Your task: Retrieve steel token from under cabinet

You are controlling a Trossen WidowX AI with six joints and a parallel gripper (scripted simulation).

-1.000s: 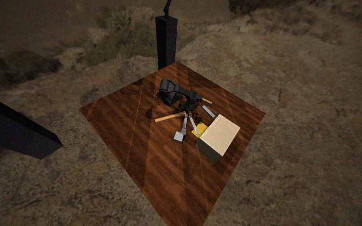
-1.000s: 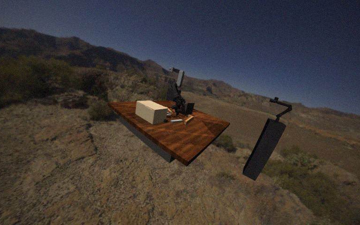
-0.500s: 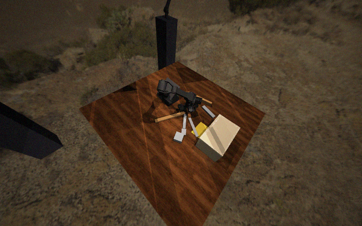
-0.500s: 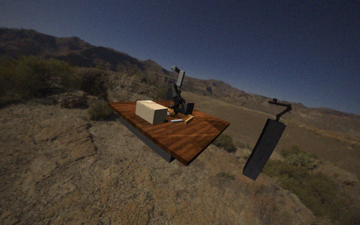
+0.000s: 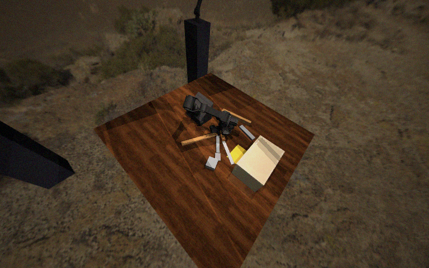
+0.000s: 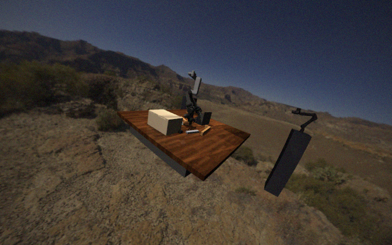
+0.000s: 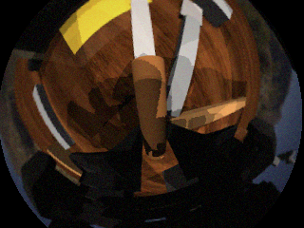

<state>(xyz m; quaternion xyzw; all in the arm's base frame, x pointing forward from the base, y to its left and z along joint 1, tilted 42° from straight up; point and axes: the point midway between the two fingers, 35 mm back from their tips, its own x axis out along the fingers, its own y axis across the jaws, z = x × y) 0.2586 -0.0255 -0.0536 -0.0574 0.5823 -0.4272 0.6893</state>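
Note:
My gripper [image 5: 222,130] [image 6: 189,119] [image 7: 152,124] is shut on a brown stick [image 7: 150,98] that points away from the wrist camera toward the table [image 5: 177,199] [image 6: 198,151]. It hovers behind the yellow marked area [image 5: 237,152] [image 7: 102,15], which lies in front of the cream cabinet [image 5: 260,161] [image 6: 163,121]. A white blade runs out from the stick, and a grey tool with a block head [image 5: 212,162] [image 7: 184,57] lies left of it. The token is not in view.
A light wooden stick [image 5: 198,138] [image 7: 209,114] lies left of the gripper. Another wooden stick [image 5: 237,115] and a grey bar [image 5: 247,132] [image 7: 47,114] lie behind the cabinet side. Dark camera posts [image 5: 196,49] [image 6: 286,161] stand off the table.

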